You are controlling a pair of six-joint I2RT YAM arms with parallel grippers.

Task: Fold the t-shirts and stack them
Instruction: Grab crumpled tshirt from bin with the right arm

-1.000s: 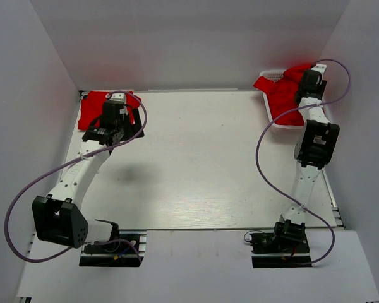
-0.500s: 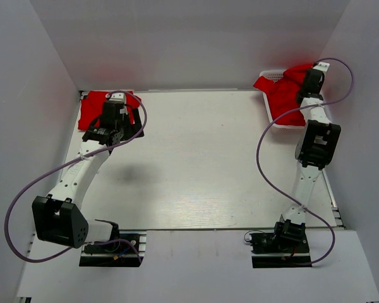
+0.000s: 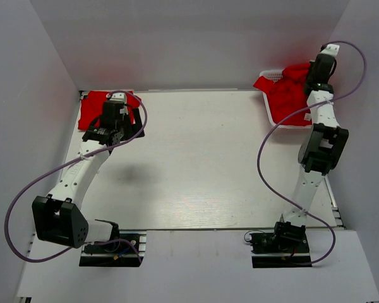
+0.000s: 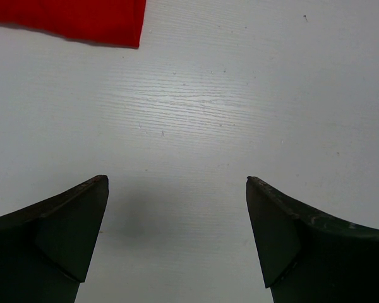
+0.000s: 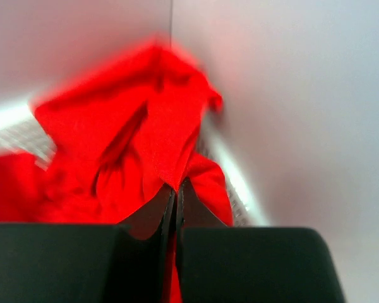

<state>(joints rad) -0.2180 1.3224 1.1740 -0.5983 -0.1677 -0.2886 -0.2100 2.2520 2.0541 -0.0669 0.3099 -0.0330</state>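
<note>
Two red heaps sat at the far corners of the tabletop (image 3: 208, 158). At the right one, crumpled t-shirts (image 3: 283, 95) filled a white mesh basket (image 3: 289, 125). The right end effector (image 5: 175, 189) was pressed together on a fold of that red cloth, which stood drawn up to a peak above the pile. At the left, a flat folded t-shirt (image 3: 90, 112) lay by the wall. The left end effector (image 4: 177, 182) hovered spread wide over bare surface just beside its edge.

Red t-shirts (image 3: 284, 95); white basket (image 3: 275, 75); white table (image 3: 208, 164).
</note>
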